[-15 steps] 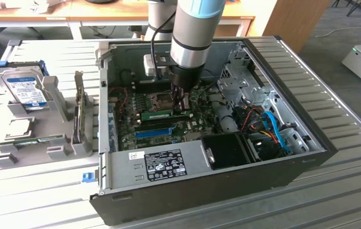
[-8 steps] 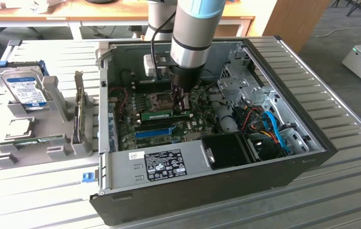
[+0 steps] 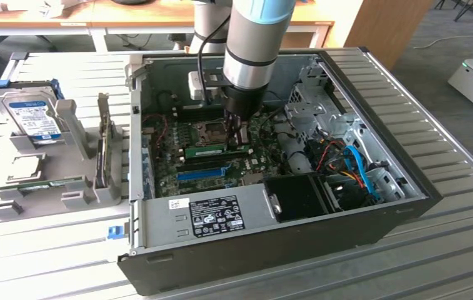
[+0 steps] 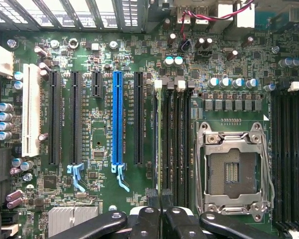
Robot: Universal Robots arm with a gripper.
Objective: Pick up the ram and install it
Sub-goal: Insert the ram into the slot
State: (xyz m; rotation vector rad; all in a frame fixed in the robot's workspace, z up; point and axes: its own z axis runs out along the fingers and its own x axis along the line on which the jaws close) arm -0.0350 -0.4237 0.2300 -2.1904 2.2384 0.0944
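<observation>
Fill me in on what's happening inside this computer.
A robot arm reaches down into the open computer case. Its hand is closed on the ram, a thin green stick standing on edge in line with the black memory slots. The stick sits between the blue expansion slot and the processor socket. Whether it is fully seated cannot be told.

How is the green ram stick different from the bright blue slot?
The ram is green; the blue slot is bright blue. The ram stands on edge at the black memory slots, the pincer shut on it; the blue slot is empty, with nothing gripping it. Both are long, narrow and lie parallel.
</observation>
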